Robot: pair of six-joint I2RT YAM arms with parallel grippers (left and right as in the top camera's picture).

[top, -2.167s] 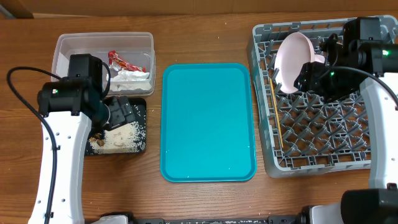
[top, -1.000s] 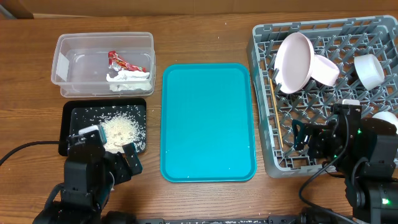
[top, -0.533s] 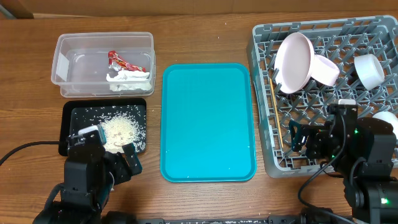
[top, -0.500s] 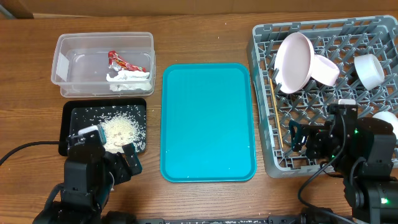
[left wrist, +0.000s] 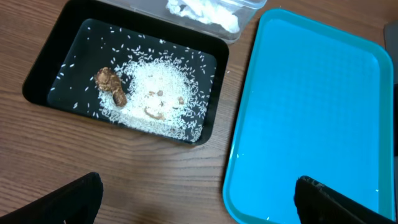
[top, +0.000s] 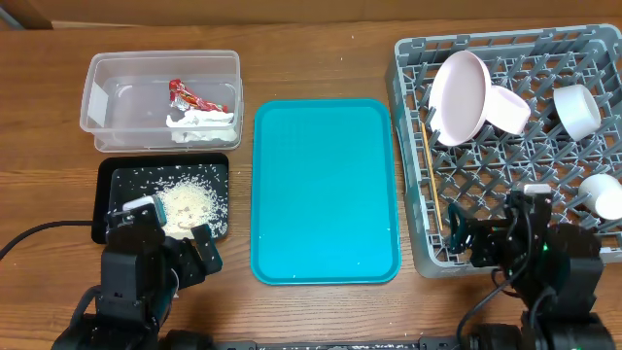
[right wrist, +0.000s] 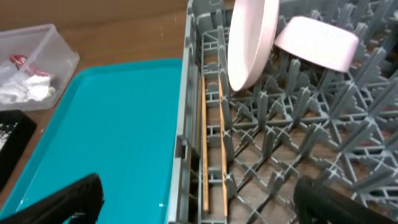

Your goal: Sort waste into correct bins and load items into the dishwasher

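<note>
Far right, rack: plate on edge, bowls, cup among pegs; chopsticks flat along left wall.
Tub, far left: wrapper, tissue inside.
Black tray, just beside tub: rice, brown scrap.
Teal tray: between bins and rack.
Left gripper: jaws spread wide, nothing held; near black tray.
Right gripper: jaws spread wide, nothing held; at rack's near-left corner.

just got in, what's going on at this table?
Sorting looks done. Both arms sit at the near edge, left gripper and right gripper open and holding nothing. The red wrapper and tissue lie in the clear tub; the rice and a brown scrap are in the black tray. A plate, a bowl and the chopsticks are in the grey rack.
</note>
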